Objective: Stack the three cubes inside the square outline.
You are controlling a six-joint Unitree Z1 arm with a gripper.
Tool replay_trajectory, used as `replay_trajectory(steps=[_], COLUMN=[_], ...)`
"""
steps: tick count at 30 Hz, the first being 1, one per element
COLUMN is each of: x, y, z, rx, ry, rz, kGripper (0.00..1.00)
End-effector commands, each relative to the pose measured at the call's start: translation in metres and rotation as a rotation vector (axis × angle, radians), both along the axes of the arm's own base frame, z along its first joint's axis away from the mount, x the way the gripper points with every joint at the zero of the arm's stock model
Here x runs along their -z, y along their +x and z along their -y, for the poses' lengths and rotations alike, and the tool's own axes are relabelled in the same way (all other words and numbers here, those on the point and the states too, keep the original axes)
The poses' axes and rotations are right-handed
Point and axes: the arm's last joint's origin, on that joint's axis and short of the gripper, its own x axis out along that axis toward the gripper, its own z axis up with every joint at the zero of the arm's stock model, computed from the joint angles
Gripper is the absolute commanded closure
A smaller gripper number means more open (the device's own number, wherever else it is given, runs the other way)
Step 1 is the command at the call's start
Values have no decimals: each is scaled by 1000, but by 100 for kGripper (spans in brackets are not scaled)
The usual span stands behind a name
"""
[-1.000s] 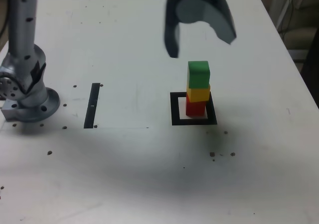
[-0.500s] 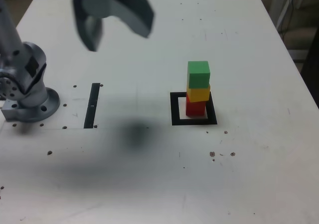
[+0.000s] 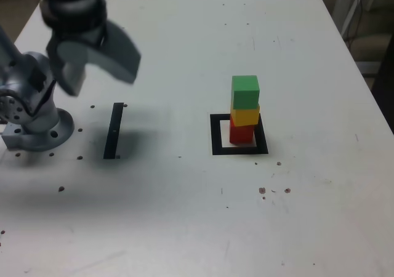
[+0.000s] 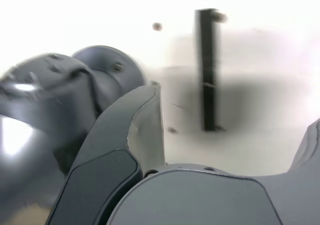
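Two fingers point(image 3: 120, 55) swung exterior view's left, spread; three stacked cubes point(image 3: 245, 116), one outline point(image 3: 217, 135).

A white tabletop point(image 3: 184, 215) filled most of the exterior view, with pale light-coloured furniture legs point(image 3: 363, 18) at upper right.

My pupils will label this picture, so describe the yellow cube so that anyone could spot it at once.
On the white table, find the thick black square outline in the exterior view. A stack of three cubes stands there. The yellow cube is the middle one, with green above and red below.
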Motion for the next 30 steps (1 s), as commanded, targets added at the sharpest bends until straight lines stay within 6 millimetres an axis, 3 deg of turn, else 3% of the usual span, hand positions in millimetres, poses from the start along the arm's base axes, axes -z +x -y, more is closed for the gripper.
replay_trajectory(steps=[1,9,30], x=[9,28,35], y=[-5,-3,27], z=[-1,-1,3], rx=[0,-8,9], ry=[8,-2,-27], rz=[-28,-67,-79], kGripper=[0,0,1])
